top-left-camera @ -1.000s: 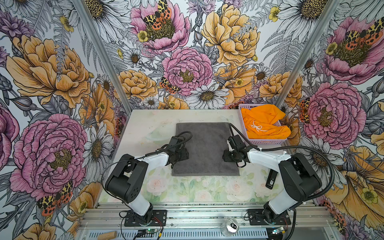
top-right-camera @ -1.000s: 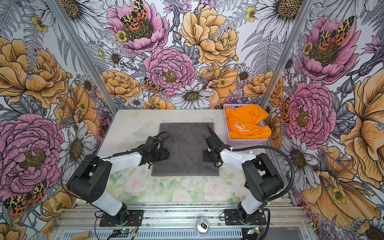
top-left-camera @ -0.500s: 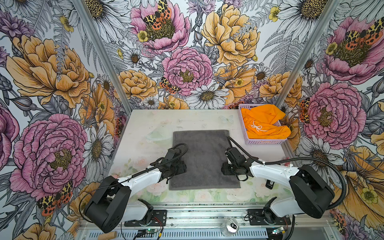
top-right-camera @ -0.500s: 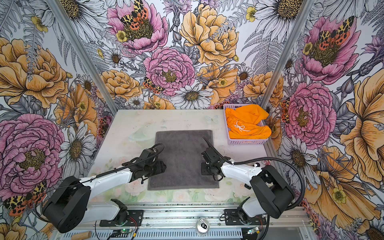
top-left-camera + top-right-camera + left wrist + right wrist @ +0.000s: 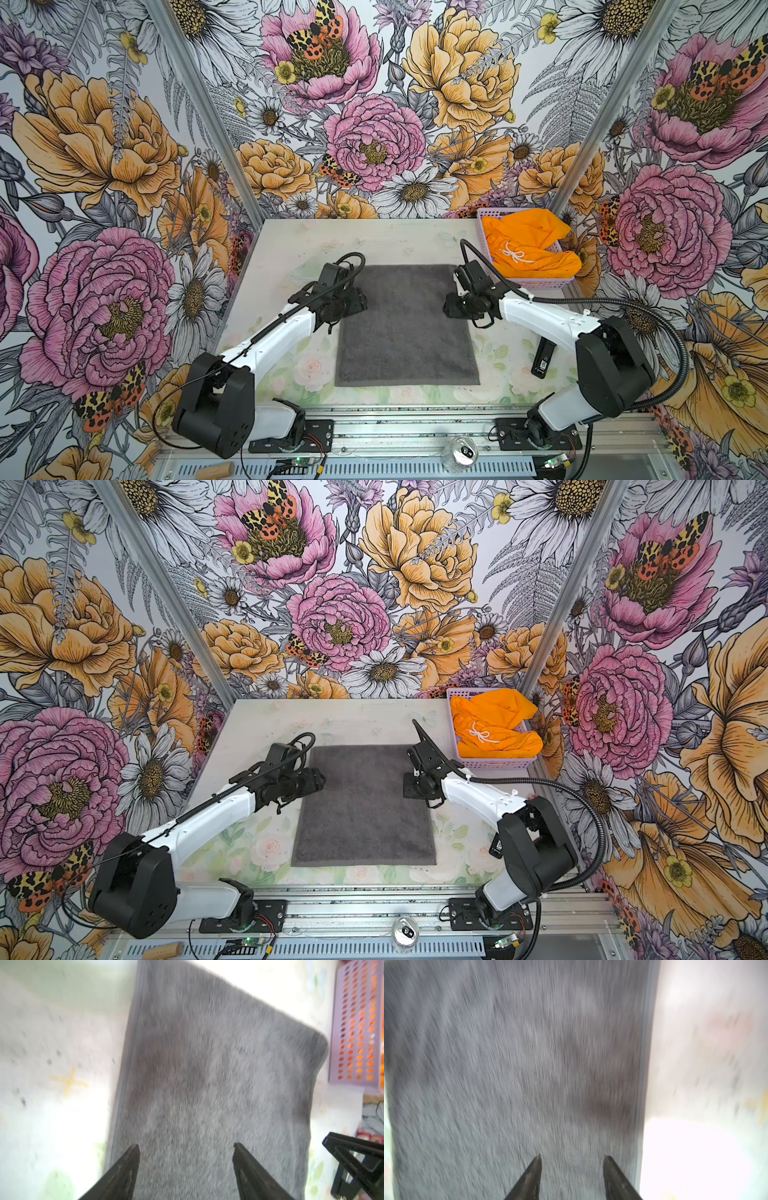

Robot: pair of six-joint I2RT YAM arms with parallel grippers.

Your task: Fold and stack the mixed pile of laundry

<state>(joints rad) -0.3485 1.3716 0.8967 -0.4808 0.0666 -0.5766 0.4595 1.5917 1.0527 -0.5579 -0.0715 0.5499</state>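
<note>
The dark grey towel (image 5: 405,332) (image 5: 363,812) lies flat and spread out in the middle of the table. My left gripper (image 5: 358,301) (image 5: 316,779) hangs over its left edge near the far end, open, with only terry pile between the fingers (image 5: 185,1144). My right gripper (image 5: 451,305) (image 5: 409,789) is over the towel's right edge, also open and holding nothing (image 5: 572,1156). The orange shorts (image 5: 528,245) (image 5: 494,725) with a white drawstring lie bunched in the lavender basket (image 5: 536,284) (image 5: 494,764) at the back right. Both wrist views are blurred.
A small black device (image 5: 543,357) (image 5: 496,845) lies on the table right of the towel, under the right arm. A can (image 5: 459,453) stands on the front rail. The patterned walls close in the table on three sides.
The towel has slid toward the front edge. Both grippers came forward with it, then moved back toward its far end. The left jaws stand slightly wider.
</note>
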